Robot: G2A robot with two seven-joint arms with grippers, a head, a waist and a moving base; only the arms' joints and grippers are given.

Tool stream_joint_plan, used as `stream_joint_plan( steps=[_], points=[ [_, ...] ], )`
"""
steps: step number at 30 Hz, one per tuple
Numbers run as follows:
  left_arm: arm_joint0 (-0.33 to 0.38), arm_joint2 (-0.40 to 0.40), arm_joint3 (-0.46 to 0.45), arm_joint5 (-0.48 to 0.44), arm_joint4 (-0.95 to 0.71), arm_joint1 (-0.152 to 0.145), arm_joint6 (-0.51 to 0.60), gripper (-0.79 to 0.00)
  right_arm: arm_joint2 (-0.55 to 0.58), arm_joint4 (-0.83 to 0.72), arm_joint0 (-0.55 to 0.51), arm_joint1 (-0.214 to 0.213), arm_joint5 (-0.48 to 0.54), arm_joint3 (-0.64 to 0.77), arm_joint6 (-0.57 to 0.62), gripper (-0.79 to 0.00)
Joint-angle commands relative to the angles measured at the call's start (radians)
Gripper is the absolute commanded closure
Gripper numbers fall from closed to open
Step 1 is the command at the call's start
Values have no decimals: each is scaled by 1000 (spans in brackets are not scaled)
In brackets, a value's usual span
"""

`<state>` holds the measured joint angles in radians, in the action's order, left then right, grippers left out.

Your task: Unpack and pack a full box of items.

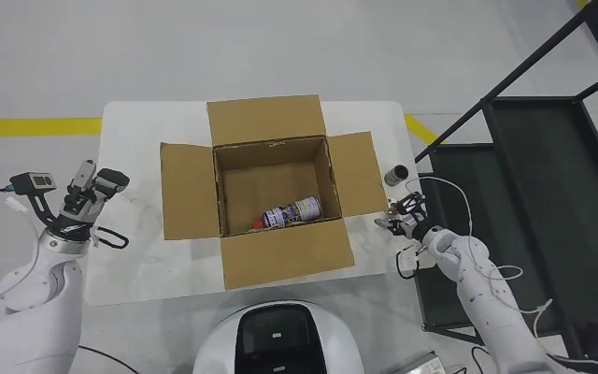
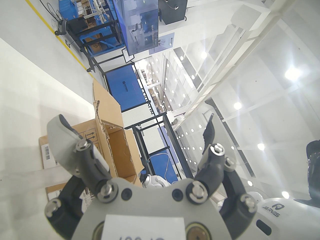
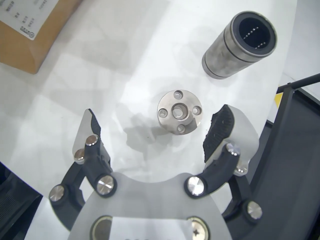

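Where ribbed fingers (image 3: 220, 131) gape, round metal flange (image 3: 179, 112).

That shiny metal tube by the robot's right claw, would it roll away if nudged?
The metal tube seems to stand on end, so a nudge would likelier slide or tip it; tipped, it should roll. Thick steel-looking walls suggest it is heavy for its size.

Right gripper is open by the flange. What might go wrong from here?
The flange is thin and lies flat on the table, so the right gripper may slip off it when closing. The metal cylinder sits close by, near the table's edge; a nudge could knock it off.
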<state>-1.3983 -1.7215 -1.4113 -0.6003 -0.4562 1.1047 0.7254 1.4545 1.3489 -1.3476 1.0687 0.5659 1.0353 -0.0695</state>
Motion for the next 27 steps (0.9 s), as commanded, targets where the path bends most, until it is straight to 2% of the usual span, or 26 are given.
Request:
stream_joint_plan(
  steps=[1,20,21,24,26,27],
  points=[
    [0,0,0,0,0,0,0,-785,-3,-6,16,1,-4,-24,-4,-785],
    [0,0,0,0,0,0,0,-785,-63,-52,131,22,-45,-186,15,-776],
    [0,0,0,0,0,0,0,-785,-66,-53,134,23,-45,-191,14,-760],
    [0,0,0,0,0,0,0,-785,-74,-53,142,26,-58,-203,20,-646],
    [0,0,0,0,0,0,0,-785,-79,-52,147,27,-67,-207,19,-640],
    [0,0,0,0,0,0,0,-785,-81,-50,148,28,-73,-210,18,-542]
  ],
)
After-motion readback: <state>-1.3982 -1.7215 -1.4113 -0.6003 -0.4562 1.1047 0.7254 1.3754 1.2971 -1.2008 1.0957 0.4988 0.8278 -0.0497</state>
